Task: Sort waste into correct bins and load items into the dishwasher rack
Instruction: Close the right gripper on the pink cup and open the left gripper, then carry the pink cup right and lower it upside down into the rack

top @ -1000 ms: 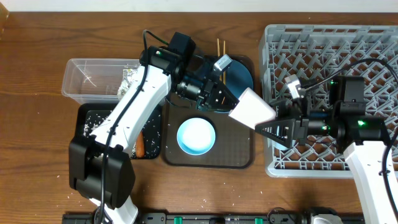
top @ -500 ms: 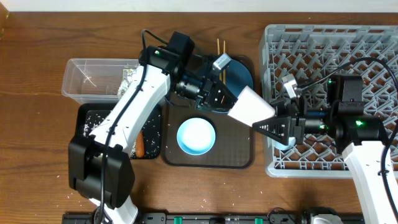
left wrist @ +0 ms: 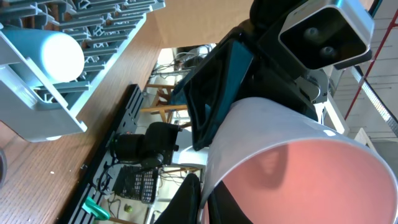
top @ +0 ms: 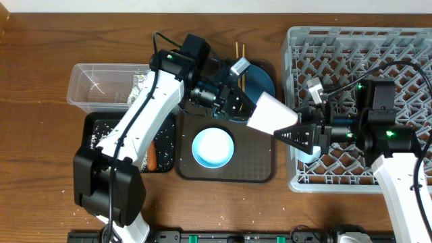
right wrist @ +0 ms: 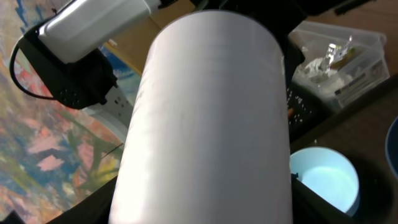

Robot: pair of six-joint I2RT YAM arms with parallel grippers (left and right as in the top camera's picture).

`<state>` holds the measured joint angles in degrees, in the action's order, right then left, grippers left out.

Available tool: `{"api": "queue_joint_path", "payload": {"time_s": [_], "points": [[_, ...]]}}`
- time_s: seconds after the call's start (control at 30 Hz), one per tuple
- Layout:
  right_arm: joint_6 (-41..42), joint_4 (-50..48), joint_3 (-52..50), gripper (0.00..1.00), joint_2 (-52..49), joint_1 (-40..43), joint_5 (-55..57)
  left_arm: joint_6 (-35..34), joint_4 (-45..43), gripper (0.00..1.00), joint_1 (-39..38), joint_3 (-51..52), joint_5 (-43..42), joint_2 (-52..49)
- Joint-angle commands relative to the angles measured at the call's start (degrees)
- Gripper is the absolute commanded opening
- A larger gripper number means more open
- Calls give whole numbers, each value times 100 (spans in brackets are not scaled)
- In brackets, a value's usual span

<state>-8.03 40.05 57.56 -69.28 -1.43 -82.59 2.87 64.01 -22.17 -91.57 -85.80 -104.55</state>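
While left hand [top: 247,106] grips pale pink cup [top: 273,116], right hand [top: 297,133], spread open, has edged leftward, reaching the cup

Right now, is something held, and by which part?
The left gripper holds the pale pink cup by its rim; the right gripper straddles its base, grip unclear.

Smooth matt cup [top: 271,116], plastic rack [top: 351,47], wooden table [top: 40,155]

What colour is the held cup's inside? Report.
Salmon pink inside the pale round cup; clearest in left wrist view.
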Motion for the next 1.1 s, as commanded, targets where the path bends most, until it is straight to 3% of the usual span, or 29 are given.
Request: {"api": "queue_joint_path", "payload": {"time_s": [0.0, 0.53, 0.6, 0.73, 1.07], "points": [[262, -199, 39, 48, 0, -46, -251, 55, 2, 8, -42, -15, -4, 109], [850, -468, 39, 46, 0, -35, 590, 55, 258, 14, -42, -15, 750, 109], [887, -540, 39, 46, 0, -35, 590, 52, 251, 17, -37, -15, 748, 109], [885, -562, 39, 45, 0, -35, 673, 50, 118, 34, 66, -15, 949, 109], [1515, -553, 39, 41, 0, 476, 953, 50, 68, 54, 732, -15, 2369, 109]]}}
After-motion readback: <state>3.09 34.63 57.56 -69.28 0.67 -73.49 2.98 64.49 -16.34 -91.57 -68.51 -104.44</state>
